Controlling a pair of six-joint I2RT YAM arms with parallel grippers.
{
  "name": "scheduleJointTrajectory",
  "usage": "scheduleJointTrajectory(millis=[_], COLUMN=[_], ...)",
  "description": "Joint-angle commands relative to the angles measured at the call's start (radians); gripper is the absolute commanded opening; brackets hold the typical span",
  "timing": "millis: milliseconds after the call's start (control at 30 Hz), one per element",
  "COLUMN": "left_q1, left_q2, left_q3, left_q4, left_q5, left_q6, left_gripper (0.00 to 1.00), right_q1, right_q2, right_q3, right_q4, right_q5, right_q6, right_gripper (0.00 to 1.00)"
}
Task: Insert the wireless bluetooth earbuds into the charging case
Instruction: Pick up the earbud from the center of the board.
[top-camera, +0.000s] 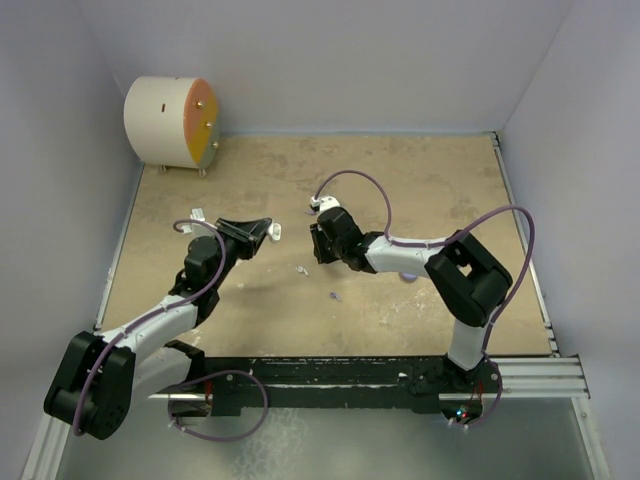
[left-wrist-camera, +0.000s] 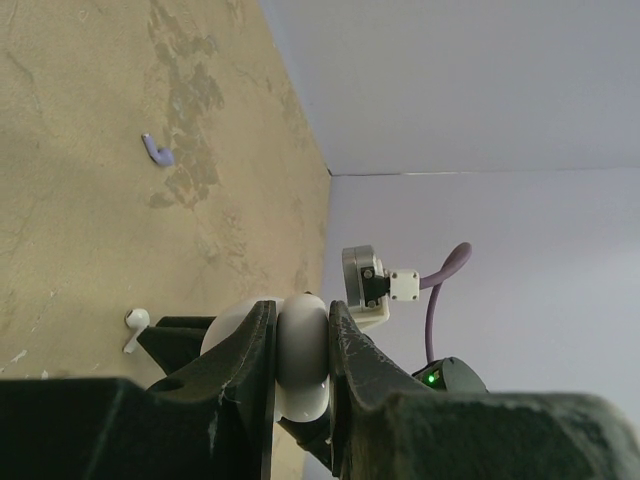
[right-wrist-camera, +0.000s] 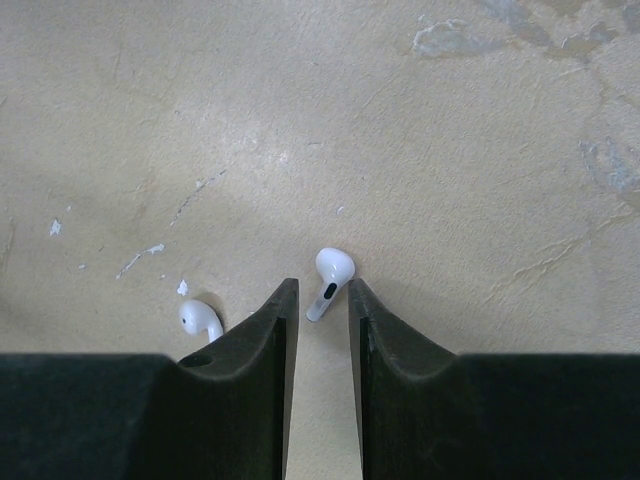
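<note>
On the table (top-camera: 420, 190) nothing looks seated yet: my left hand (left-wrist-camera: 302, 310) pinches the charging case (left-wrist-camera: 305, 365), my right hand (right-wrist-camera: 322, 288) straddles a white earbud (right-wrist-camera: 334, 267), slightly spread.

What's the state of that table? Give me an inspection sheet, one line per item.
Surface: tan tabletop, worn patches and white flecks.
Job's things: white charging case clamped; white earbud between the right fingertips; second white earbud beside them; lilac earbud lying loose.
Clutter: white drum with orange face, far left corner.
End effectors: left end effector shut on the case; right end effector open, straddling the earbud.
Cables: lilac cables loop off both arms.
Surroundings: pale walls; a lilac round object on the table by the right forearm.
</note>
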Motion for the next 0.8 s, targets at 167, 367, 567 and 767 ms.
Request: scheduleJointTrajectory(millis=[167,367,567,767], left_q1=[0.007,0.008,0.008,0.009], left_q2=[0.002,0.001,0.005,0.006], left_q3=[-0.006,-0.008,-0.008,-0.008], left_q4=[0.061,0.061,0.063,0.067], left_q5=[0.007,0.007,0.007,0.009], left_q6=[-0.011,-0.011,-0.011,-0.013], left_gripper=[0.00,0.00,0.00,0.00], right_q1=[-0.008,-0.013,-0.014,-0.013], right_q2=[0.015,0.020,0.020,0.029], right_q3=[-0.002,-0.005,-0.006,-0.003], right_q4=[0.023,0.026,0.029,0.032], right_q5=[0.003,0.002,-0.001,-0.004], right_q6=[0.015,0.016,0.014,0.012], right_gripper=[0.28,0.28,0.27,0.24])
